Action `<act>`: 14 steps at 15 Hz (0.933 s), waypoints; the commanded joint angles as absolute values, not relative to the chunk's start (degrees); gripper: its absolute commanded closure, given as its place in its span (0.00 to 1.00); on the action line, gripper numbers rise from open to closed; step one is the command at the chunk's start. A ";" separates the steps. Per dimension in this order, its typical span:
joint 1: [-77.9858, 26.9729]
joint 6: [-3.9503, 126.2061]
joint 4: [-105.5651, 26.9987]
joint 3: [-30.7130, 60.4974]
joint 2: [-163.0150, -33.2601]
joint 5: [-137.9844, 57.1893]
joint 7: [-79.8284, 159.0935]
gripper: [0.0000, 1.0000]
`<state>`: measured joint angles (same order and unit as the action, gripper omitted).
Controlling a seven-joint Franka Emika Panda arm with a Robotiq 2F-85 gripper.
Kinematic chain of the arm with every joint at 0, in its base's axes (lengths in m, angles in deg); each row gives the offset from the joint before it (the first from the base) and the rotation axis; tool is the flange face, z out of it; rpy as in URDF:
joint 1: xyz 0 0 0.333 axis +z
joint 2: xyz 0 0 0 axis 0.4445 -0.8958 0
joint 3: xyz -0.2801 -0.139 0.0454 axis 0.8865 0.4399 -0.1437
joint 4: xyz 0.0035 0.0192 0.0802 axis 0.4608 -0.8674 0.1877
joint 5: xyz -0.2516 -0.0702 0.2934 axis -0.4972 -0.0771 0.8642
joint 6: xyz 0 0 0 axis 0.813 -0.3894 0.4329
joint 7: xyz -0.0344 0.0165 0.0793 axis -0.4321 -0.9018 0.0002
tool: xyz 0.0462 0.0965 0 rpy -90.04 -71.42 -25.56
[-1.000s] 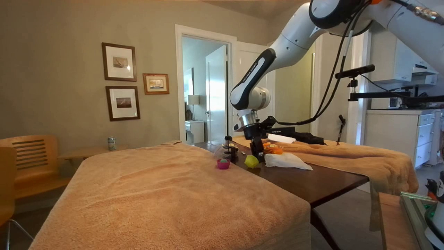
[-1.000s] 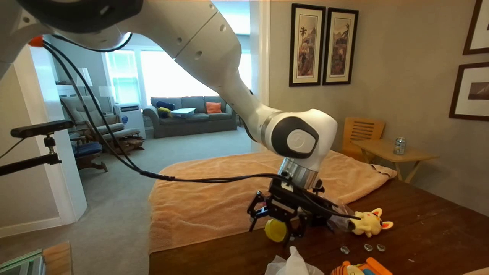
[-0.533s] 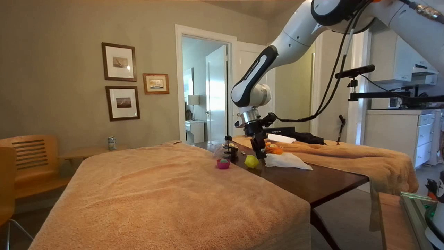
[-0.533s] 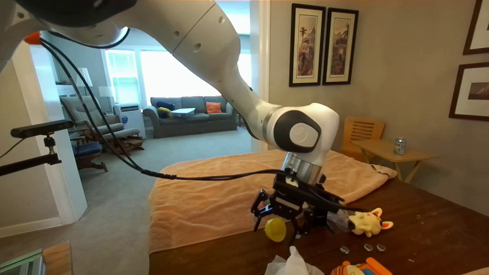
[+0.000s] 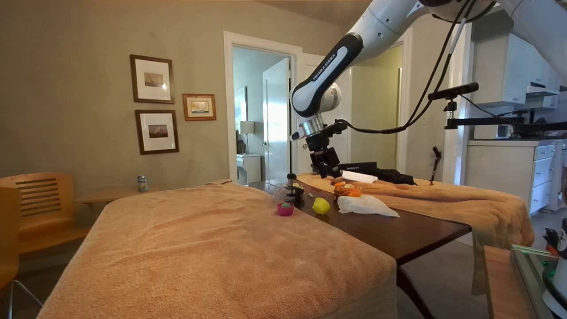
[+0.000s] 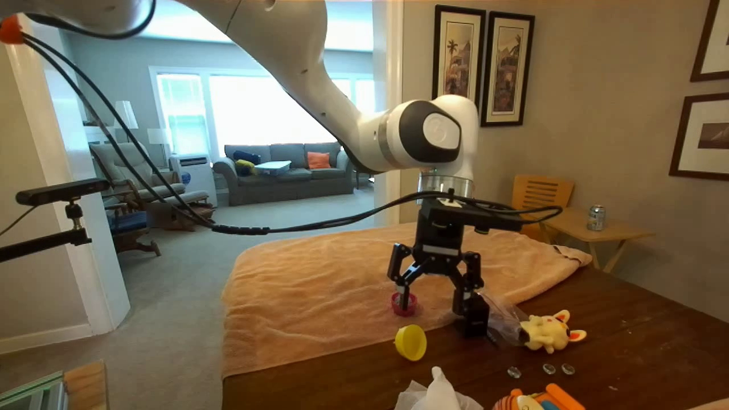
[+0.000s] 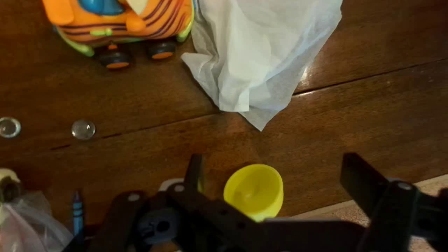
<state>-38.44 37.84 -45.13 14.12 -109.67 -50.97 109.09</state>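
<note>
Pincer [image 6: 431,306] spread wide above the worktop [image 7: 371,129]
Yellow cup [image 7: 253,191] lies tilted below, near a white sheet [image 7: 255,52] beside an orange toy [image 7: 122,26].

A dark table [image 7: 385,122] lies beneath the gripper [image 6: 431,304]; far behind it, in an exterior view, bright light fills a window [image 6: 250,111] above a grey sofa [image 6: 285,188] and pale carpet [image 6: 182,285]. Nearer it, a wooden chair [image 6: 544,192] stands by a beige wall [image 6: 603,114] hung with framed pictures [image 6: 504,68].
</note>
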 commanded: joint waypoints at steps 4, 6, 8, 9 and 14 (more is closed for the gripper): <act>-35.20 37.44 -43.84 12.65 -111.19 -57.16 120.27 0.00; -34.02 36.74 -43.09 12.84 -112.22 -59.18 121.63 0.00; -32.48 36.11 -42.64 13.41 -113.49 -61.97 120.75 0.00; -32.01 36.31 -42.60 13.49 -114.18 -63.20 120.47 0.00; -30.64 39.99 -42.60 13.02 -117.04 -65.98 119.73 0.00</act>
